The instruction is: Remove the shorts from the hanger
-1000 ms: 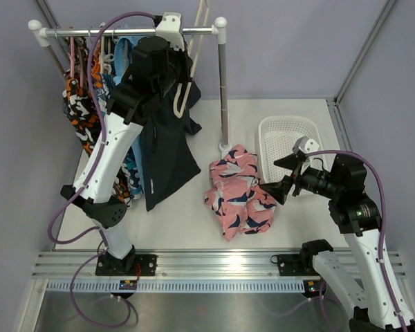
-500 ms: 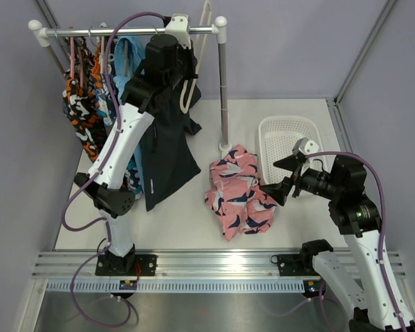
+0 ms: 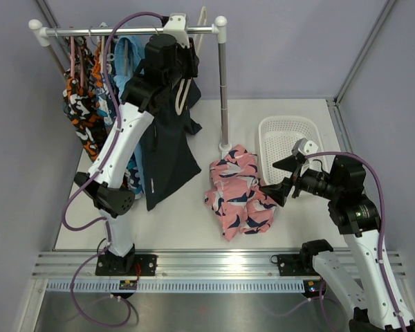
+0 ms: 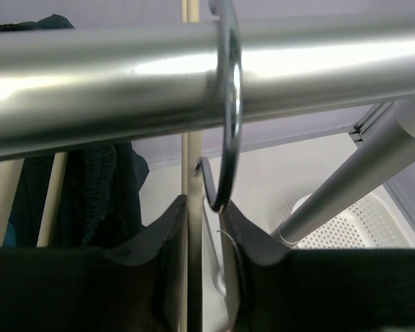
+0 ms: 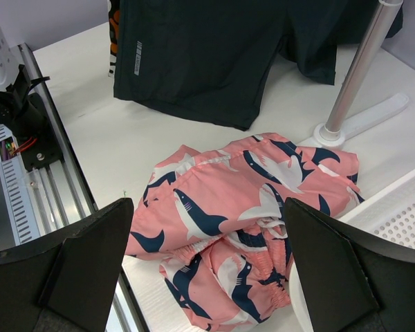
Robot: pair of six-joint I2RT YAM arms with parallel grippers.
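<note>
While plain lilac walls close off the back and sides, a white tabletop forms the floor, and the upright chrome post of a clothes rack stands on it. The soft pink shorts with a navy and white print lie crumpled on the table just in front of the post's foot, off any hanger. A white perforated plastic basket sits just beside the post on the right arm's side. From the post's top a horizontal chrome rail runs toward the left arm's side. A plain navy garment hangs from it near the post, and an orange, black and white patterned garment hangs well away from it. The overhead camera alone takes in this whole row, with the thin cream plastic hanger dangling beside the post. Only the left wrist camera shows a chrome hook curled over the rail next to the post. It also shows the left gripper drawn narrow around a cream strip of the hanger. Only the right wrist camera reveals that the print is of sharks. It shows the right gripper spread wide and empty, poised above the shorts in front of the post.
</note>
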